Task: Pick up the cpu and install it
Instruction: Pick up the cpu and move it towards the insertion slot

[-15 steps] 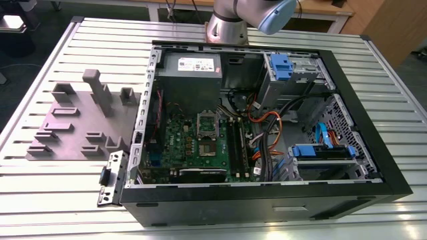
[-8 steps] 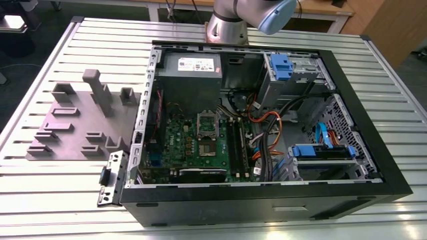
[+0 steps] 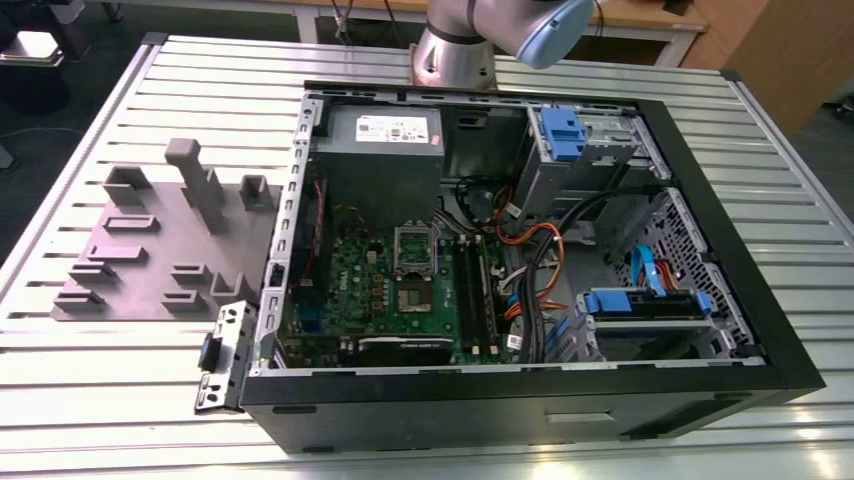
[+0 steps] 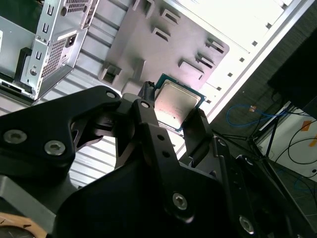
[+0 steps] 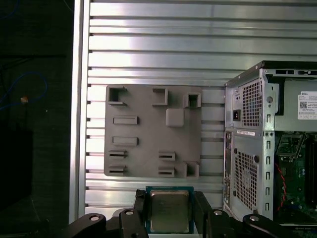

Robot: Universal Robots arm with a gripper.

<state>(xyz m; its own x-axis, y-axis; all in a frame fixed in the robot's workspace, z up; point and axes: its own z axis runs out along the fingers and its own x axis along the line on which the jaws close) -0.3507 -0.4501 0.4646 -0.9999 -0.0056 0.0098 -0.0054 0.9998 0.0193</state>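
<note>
"What do the fingers have?"

"The gripper is clamped on the cpu. There is one finger on each of two opposite edges, and the metal top faces the cameras in both wrist views."

"Where is that?"

"It is held in the air, seen against the slatted tabletop just off one edge of the grey fixture plate, not touching it."

"And farther out?"

"The open computer case lies beside the fixture plate, on the exterior view's right. Inside it is the green motherboard with its silver socket frame."
</note>
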